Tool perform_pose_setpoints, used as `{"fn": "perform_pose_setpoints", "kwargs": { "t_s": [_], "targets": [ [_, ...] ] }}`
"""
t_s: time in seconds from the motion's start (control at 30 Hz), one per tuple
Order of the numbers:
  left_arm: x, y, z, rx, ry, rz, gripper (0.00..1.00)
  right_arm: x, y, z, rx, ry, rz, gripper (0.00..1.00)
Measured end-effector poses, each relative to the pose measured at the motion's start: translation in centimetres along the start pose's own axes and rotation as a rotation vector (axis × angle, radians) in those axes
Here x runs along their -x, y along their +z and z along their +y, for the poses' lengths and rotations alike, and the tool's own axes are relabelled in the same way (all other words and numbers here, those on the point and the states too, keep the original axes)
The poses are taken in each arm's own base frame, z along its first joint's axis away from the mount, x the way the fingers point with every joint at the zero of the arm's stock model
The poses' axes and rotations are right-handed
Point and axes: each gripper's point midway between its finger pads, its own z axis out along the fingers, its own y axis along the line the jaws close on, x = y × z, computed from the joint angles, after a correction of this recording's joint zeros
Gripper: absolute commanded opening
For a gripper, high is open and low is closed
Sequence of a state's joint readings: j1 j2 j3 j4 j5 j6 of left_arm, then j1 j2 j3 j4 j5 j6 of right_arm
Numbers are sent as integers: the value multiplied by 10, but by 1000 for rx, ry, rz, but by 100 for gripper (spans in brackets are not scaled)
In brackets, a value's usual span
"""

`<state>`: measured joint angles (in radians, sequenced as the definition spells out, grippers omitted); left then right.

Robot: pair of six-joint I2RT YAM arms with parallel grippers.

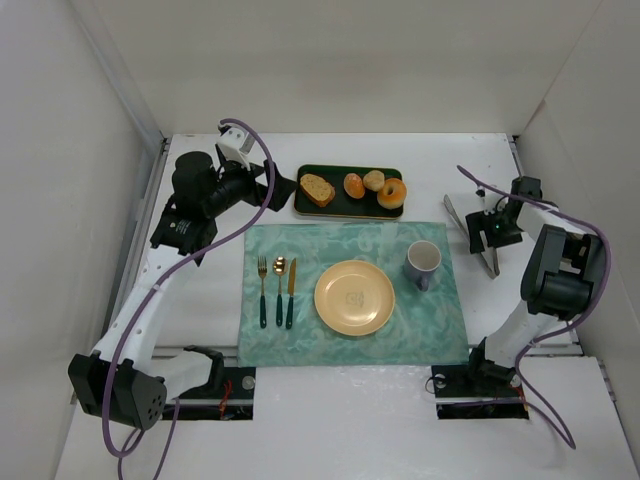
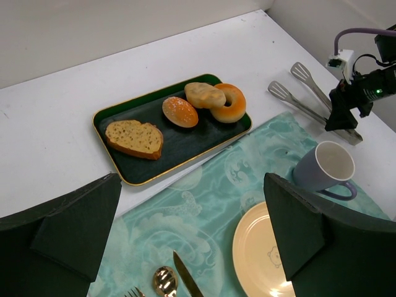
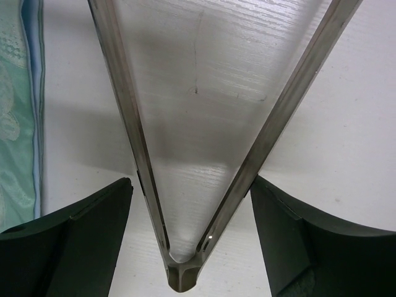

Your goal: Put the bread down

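Left tool (image 2: 192, 185): fingers held apart, short of the dark tray (image 2: 185, 148), bread well beyond it. Bread (image 2: 205, 94): laid on the tray, at its left end, beside round roll (image 2: 180, 112). Right tool (image 3: 192, 182): fingers spread around tongs (image 3: 139, 161) on the tabletop (image 3: 346, 124), far from the bread.

You see bare steel tongs (image 3: 141, 154), smooth with a dull shine, on a matt white table (image 3: 204, 62) with a fine lined grain. Your teal patterned placemat (image 2: 204, 198) looks like soft cloth. The round yellow plate (image 2: 253, 247) is smooth and glossy, and the small pale tan bun (image 2: 204, 94) is matt and slightly rough.
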<state>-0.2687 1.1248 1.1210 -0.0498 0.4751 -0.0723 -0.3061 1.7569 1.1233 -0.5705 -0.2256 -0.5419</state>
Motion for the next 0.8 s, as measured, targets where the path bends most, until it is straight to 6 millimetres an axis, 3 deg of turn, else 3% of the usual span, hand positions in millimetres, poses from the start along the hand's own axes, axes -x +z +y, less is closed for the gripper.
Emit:
{"fn": "perform_pose_setpoints", "kwargs": {
  "t_s": [0.3, 0.8],
  "targets": [
    [0, 0, 0, 0, 0, 0, 100, -3, -1, -6, -44, -8, 23, 82],
    [0, 0, 0, 0, 1, 0, 100, 0, 8, 8, -41, -58, 54, 81]
  ]
}}
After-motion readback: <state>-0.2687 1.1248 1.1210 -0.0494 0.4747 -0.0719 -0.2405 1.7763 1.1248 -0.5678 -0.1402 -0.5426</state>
